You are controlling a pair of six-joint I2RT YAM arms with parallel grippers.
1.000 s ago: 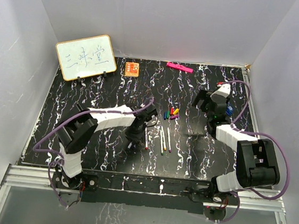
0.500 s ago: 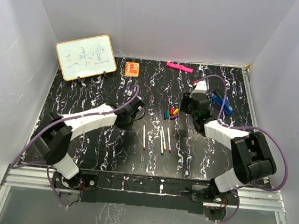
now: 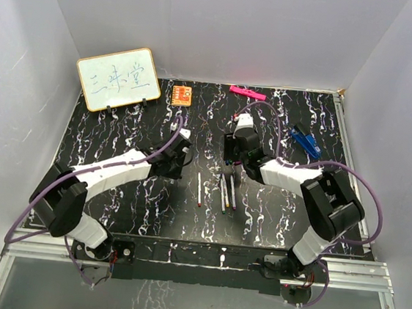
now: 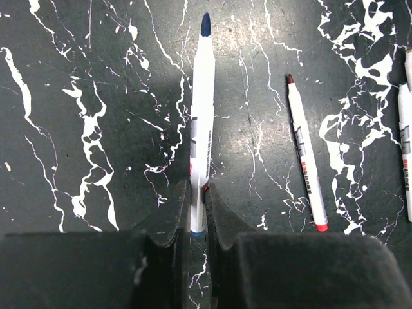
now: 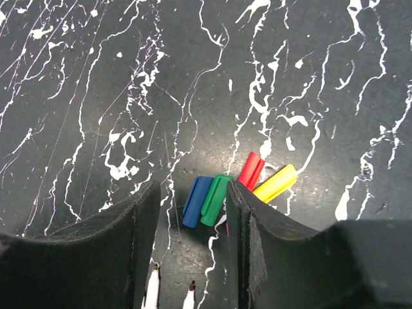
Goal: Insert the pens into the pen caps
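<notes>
My left gripper [image 4: 198,193] clamps the blue-tipped pen [image 4: 203,116] by its tail so the tip pokes ahead, while my right gripper [image 5: 192,190] gapes around the blue cap [image 5: 196,203], ready to grab it.

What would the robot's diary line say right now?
left gripper: shut on blue-tipped pen | pen tip: bare | right gripper: open over blue cap and green cap

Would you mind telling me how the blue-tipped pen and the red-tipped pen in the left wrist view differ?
The blue-tipped pen is clamped at its rear end by the left gripper; the red-tipped pen lies free on the table. The blue-tipped pen points almost straight up the view, the red-tipped pen leans left. Both are slim, white and uncapped.
</notes>
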